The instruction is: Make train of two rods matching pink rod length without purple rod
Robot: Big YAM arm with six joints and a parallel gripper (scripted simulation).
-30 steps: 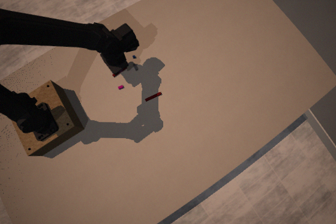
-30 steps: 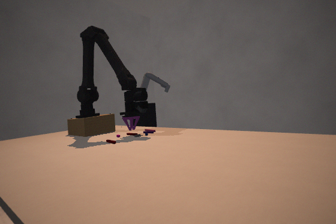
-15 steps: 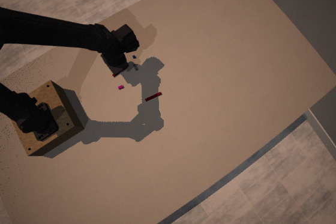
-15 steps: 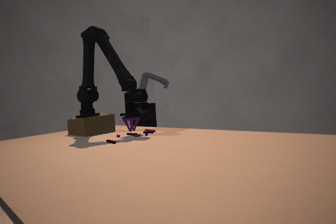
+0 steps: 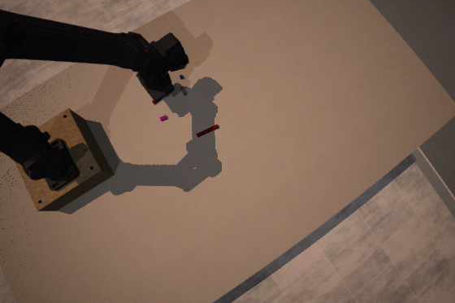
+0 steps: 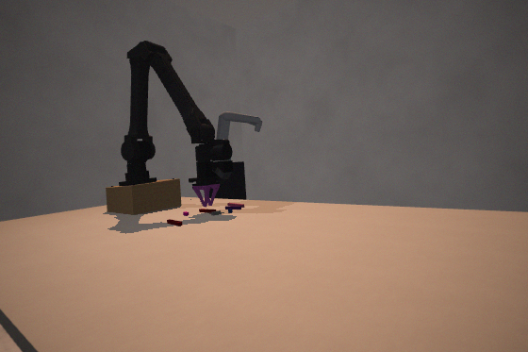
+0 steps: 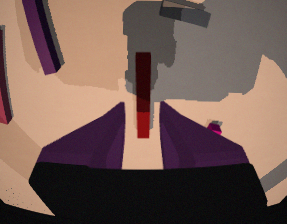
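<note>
My gripper (image 7: pixel 142 109) is partly open and hovers just above a red rod (image 7: pixel 143 95), which lies flat on the table; its near end shows between the purple fingers. In the overhead view the gripper (image 5: pixel 158 88) hides most of this rod, and only one end (image 5: pixel 154 101) shows. A second red rod (image 5: pixel 207 131) lies apart in the arm's shadow. A magenta rod (image 5: pixel 163 118) lies between the two; it also shows in the wrist view (image 7: pixel 215 128). The pink rod (image 7: pixel 2 84) and a purple rod (image 7: pixel 42 31) lie at the wrist view's left. Nothing is held.
The arm's wooden base block (image 5: pixel 65 157) stands at the table's left. In the side view the gripper (image 6: pixel 206 201) hangs close over the cluster of rods.
</note>
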